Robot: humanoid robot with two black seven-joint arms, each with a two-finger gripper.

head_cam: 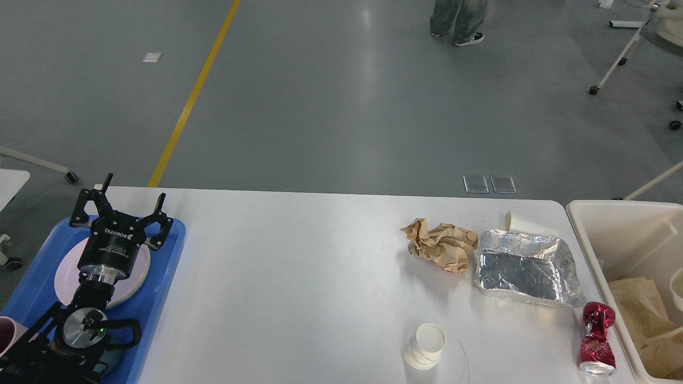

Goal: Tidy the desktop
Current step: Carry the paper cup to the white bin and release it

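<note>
Left gripper (121, 213) spread open, idle above blue plastic tray (171, 256); right gripper out of view. Next, best taken from wide white desktop (293, 277): crumpled brown paper (440, 244), pinched centrally, dropped into beige bin (613, 224).

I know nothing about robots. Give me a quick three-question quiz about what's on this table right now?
1. True or false: the crushed red can stands upright.
2. What lies between the crumpled brown paper and the beige bin?
3. The left gripper hovers over: A) the blue tray B) the foil tray C) the paper cup

Key: 1 false, it lies on its side; 2 the foil tray; 3 A.
</note>
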